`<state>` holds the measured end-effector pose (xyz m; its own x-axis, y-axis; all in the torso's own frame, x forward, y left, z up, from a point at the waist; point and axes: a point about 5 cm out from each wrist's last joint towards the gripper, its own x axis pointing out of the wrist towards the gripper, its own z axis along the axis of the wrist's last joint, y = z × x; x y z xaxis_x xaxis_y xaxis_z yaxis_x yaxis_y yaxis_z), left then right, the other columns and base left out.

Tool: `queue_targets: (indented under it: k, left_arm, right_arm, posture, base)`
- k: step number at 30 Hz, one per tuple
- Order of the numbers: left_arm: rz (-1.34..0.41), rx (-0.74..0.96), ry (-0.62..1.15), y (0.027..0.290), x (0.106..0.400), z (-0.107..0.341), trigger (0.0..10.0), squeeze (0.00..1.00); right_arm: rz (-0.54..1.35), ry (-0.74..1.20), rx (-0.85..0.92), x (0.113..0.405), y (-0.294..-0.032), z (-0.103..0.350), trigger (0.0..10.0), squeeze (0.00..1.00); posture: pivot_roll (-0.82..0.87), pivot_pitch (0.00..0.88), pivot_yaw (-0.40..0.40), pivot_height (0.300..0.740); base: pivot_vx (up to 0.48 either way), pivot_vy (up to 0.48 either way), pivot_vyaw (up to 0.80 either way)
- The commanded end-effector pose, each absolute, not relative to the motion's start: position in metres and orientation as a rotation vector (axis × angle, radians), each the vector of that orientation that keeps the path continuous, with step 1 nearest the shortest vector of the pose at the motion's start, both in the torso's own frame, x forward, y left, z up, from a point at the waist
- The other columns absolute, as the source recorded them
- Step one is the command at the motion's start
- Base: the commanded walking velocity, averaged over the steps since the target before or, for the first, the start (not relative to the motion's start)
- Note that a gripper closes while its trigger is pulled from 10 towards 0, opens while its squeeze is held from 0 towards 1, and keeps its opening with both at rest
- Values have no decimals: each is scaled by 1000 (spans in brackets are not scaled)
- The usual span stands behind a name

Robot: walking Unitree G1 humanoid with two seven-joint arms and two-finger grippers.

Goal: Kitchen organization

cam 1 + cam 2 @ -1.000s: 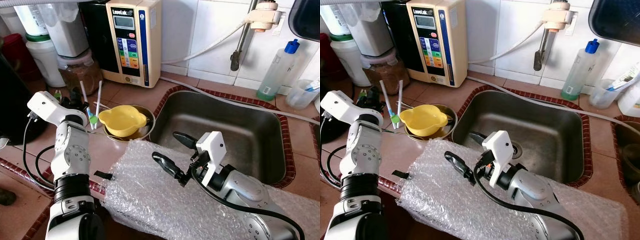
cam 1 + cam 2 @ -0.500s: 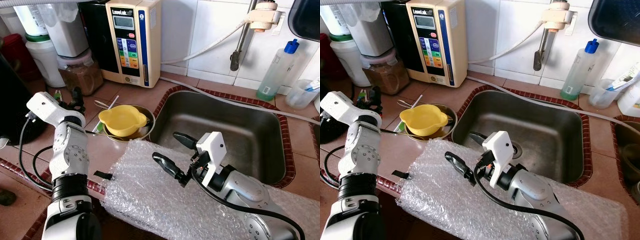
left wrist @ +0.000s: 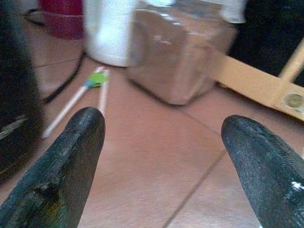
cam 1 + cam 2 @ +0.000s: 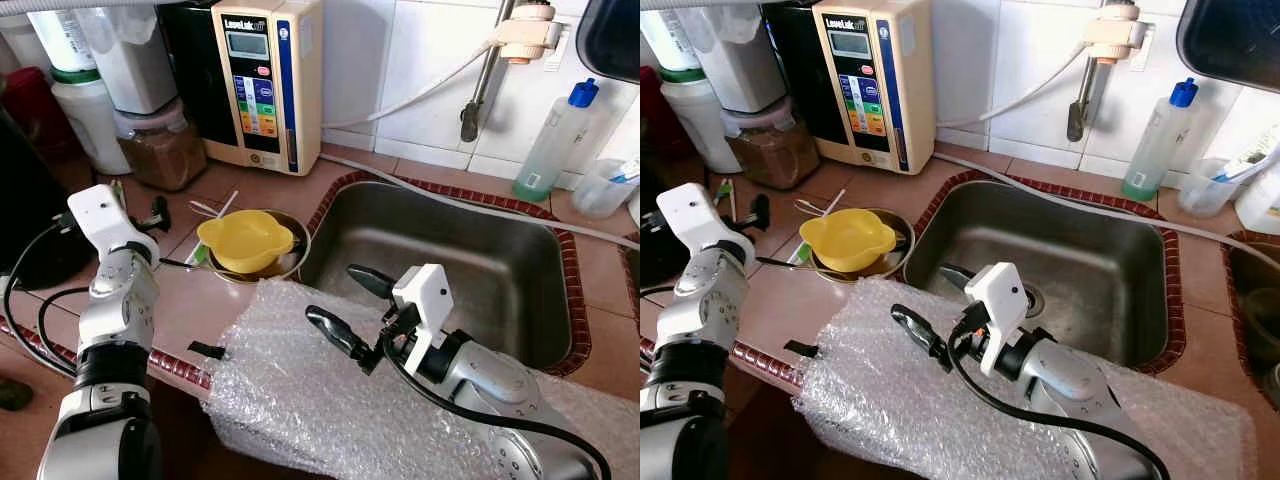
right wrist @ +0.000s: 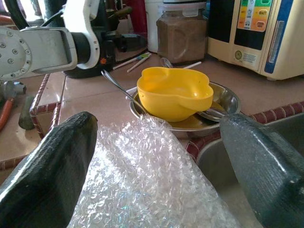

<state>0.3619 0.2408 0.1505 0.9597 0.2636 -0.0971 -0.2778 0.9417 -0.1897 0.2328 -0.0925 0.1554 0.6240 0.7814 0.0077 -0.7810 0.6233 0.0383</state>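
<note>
Tiled bench [image 4: 250,195] with a steel sink [image 4: 470,260] set into it. Along the back wall: a cream water-filter unit [image 4: 262,80], a jar of brown powder [image 4: 155,145] beside it, a white container [image 4: 90,120] further left, and a clear bottle with a blue cap [image 4: 555,140] to the right of the sink. A yellow bowl [image 4: 245,240] sits in a metal dish [image 4: 290,255] just left of the sink, with a spoon handle sticking out toward the left arm. A sheet of bubble wrap [image 4: 300,390] lies over the bench's front edge, between the dish and the robot. A pair of joined chopsticks lies flat on the tiles near the jar, well ahead of the left claw. Left claw [image 3: 161,156] hovers low over bare tile, fingers spread wide, holding nothing and touching nothing. Right claw [image 4: 350,305] hangs above the far edge of the bubble wrap at the sink's near-left corner, fingers also wide apart and empty; in the right wrist view the yellow bowl sits between the two fingers, further off, with bubble wrap in the foreground.
</note>
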Motion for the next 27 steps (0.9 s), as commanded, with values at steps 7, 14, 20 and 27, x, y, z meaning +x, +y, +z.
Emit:
queue_targets:
  k: [7, 14, 20, 27]
  left_arm:
    - [150, -131, 112, 228, 369, 153, 10000, 0]
    - [83, -107, 179, 226, 368, 145, 8510, 0]
    - [35, -82, 224, 223, 367, 141, 5137, 0]
    - [16, -62, 260, 224, 366, 138, 0, 0]
  right_arm:
    - [896, -9, 31, 233, -93, 159, 10000, 0]
    - [895, -9, 30, 233, -93, 159, 10000, 0]
    - [897, -11, 32, 233, -92, 160, 10000, 0]
    - [899, -12, 31, 233, -92, 160, 10000, 0]
  posture:
    - [-109, 0, 68, 740]
    - [-109, 0, 69, 740]
    - [-107, 0, 71, 740]
    - [-107, 0, 70, 740]
  base:
    - [0, 0, 0]
    - [0, 0, 0]
    - [0, 0, 0]
    - [0, 0, 0]
